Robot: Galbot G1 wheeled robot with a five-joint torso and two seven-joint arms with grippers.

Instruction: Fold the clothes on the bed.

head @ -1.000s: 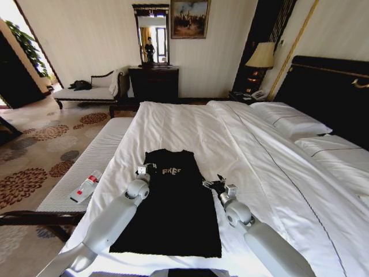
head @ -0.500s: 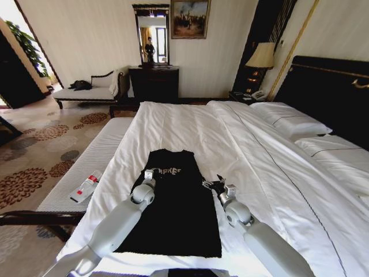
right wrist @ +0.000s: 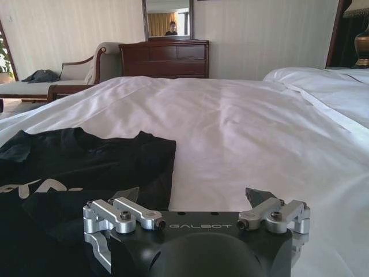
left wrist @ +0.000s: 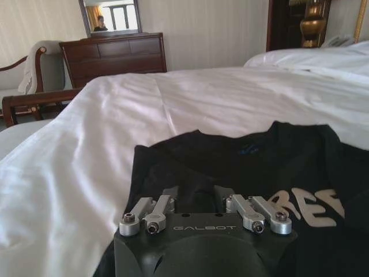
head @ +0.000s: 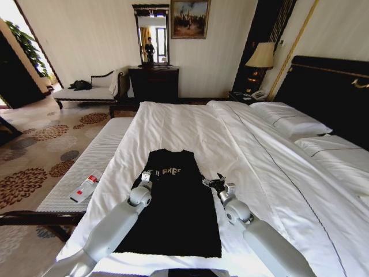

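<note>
A black T-shirt point(head: 173, 205) lay flat on the bed point(head: 242, 150), its long axis running away from the robot. The left gripper point(head: 146, 176), fingers narrowly apart, sat over the shirt's left shoulder; the right gripper point(head: 214, 183), fingers wide apart, straddled its right edge.

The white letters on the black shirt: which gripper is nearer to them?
Left. The left gripper sits on the black shirt beside the white letters; the right gripper is open at the shirt's opposite edge, farther away.
</note>
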